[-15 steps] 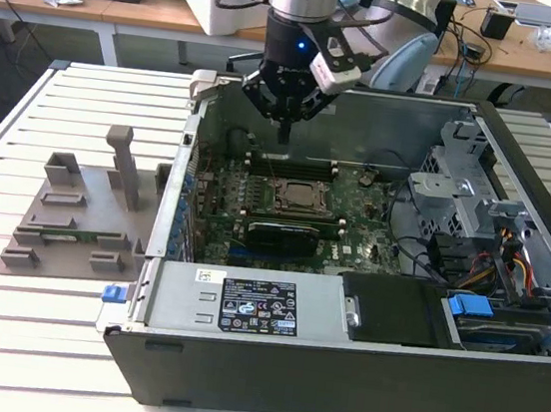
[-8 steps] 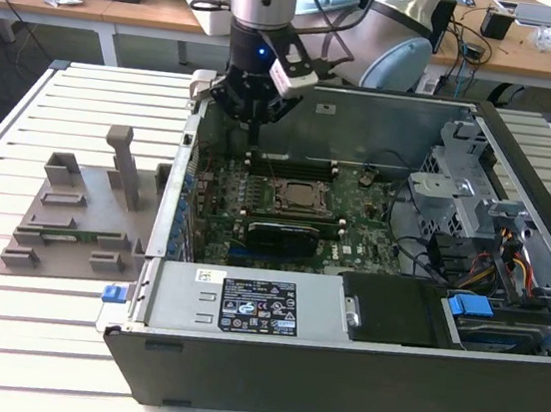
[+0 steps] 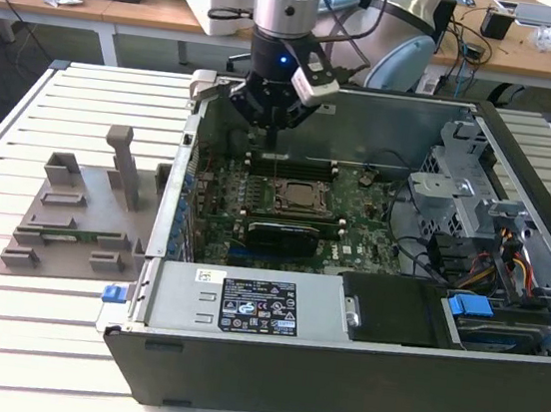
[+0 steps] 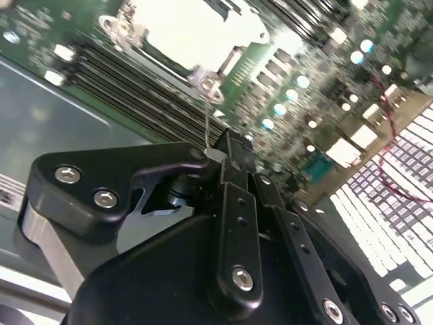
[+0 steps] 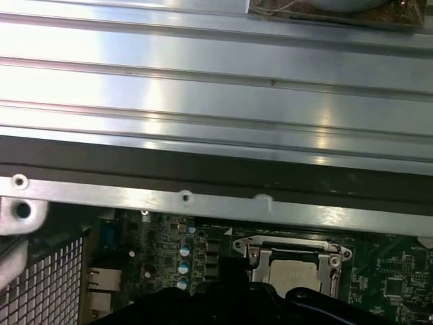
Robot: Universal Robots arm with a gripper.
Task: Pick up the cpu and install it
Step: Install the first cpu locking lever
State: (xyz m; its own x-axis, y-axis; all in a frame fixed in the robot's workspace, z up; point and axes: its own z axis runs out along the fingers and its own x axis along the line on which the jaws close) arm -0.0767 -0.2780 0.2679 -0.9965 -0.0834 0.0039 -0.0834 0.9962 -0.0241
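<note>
Hovering at upper centre over the case (image 3: 355,377), gripper (image 3: 270,130) pinched narrow, seemingly empty; cpu (image 5: 292,275) already sitting in socket (image 5: 257,252), unlatched.

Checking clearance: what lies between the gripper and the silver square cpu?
In the second wrist view, long black memory slots on the green board run between the gripper and the silver square cpu.

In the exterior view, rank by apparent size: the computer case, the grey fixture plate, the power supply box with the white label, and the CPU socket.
Largest to smallest, as they look:
1. Computer case
2. Power supply box
3. Grey fixture plate, close to the box, so that pair is unsure
4. CPU socket
</note>
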